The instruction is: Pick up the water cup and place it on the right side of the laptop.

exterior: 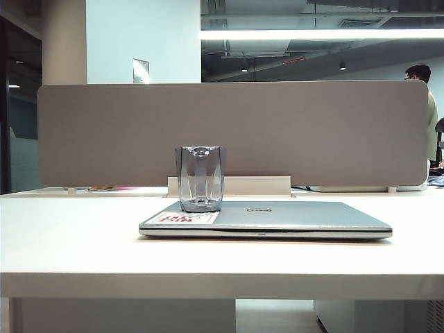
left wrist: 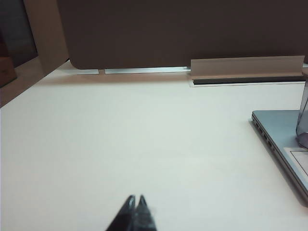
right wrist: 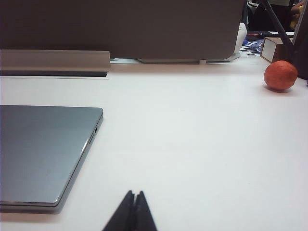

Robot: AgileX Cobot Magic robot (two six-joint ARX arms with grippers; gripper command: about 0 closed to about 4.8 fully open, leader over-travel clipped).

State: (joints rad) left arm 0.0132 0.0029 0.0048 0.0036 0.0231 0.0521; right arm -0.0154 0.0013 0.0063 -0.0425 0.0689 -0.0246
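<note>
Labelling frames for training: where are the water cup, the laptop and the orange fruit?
water cup (exterior: pixel 201 179): exterior view, faceted wall.
laptop (exterior: pixel 305 215): exterior view, bare lid.
orange fruit (right wrist: pixel 280 75): right wrist view, its middle.

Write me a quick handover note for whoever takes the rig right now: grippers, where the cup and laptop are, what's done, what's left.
Left gripper: shut, empty, low over bare table left of the laptop.
Right gripper: shut, empty, over bare table right of the laptop.
Water cup: upright on the closed laptop's lid, towards its left end, beside the white sticker.
Done: nothing; cup untouched.
Left: pick up the cup and set it on the table right of the laptop. An orange fruit lies farther right, near the divider.
</note>
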